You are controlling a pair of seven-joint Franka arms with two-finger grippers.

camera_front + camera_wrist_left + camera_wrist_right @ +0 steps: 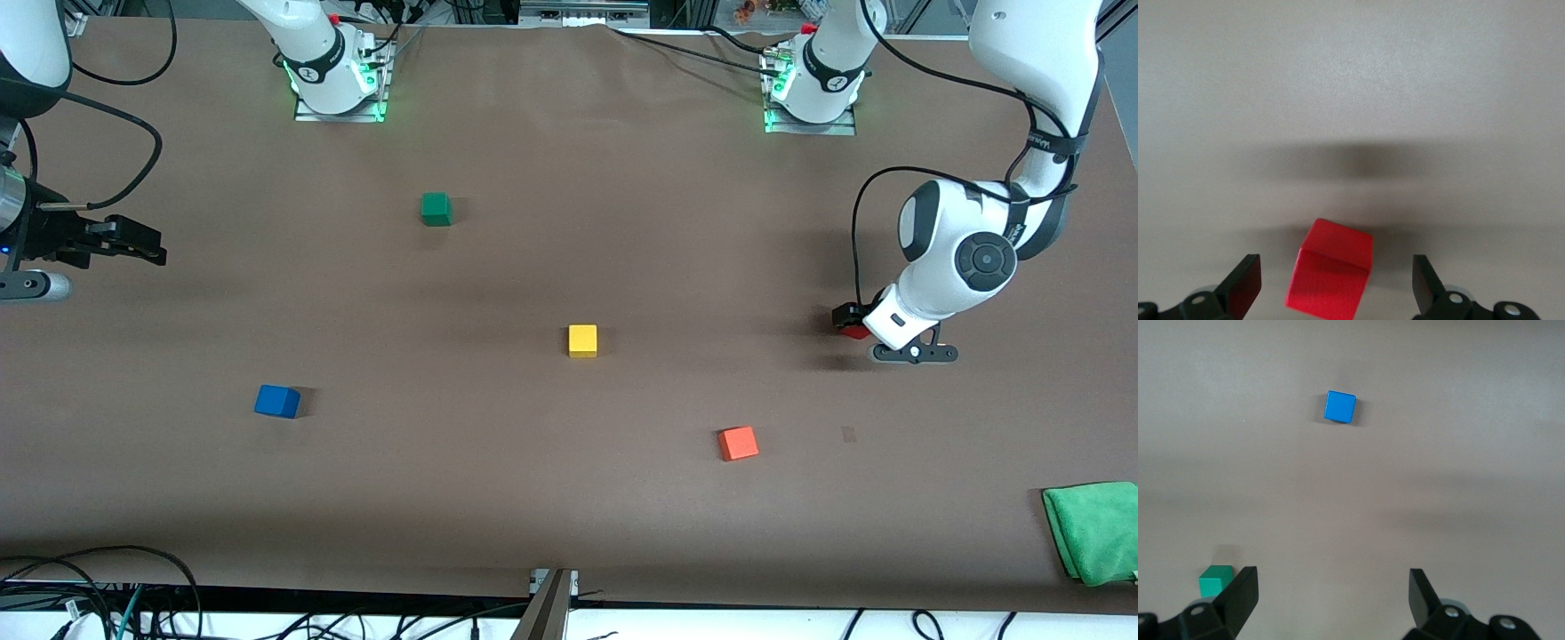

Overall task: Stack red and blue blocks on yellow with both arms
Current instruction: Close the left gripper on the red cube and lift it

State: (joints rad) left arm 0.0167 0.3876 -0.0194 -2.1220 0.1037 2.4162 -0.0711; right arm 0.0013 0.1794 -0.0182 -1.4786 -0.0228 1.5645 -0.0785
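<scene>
The crimson red block [857, 332] lies near the left arm's end of the table, mostly hidden under the left hand. In the left wrist view the red block [1331, 275] sits between the fingers, turned at an angle, with a gap on each side. My left gripper [851, 324] is still above it and open [1335, 267]. The blue block [277, 401] lies toward the right arm's end and also shows in the right wrist view [1340, 407]. The yellow cube [582, 340] sits mid-table. My right gripper [147, 244] is open and empty [1331, 577], over the table's edge at the right arm's end.
A green cube [436, 209] lies nearer the robot bases and shows in the right wrist view [1215, 581]. An orange-red cube [738, 443] lies nearer the front camera than the yellow cube. A folded green cloth [1093, 532] lies at the corner near the left arm's end.
</scene>
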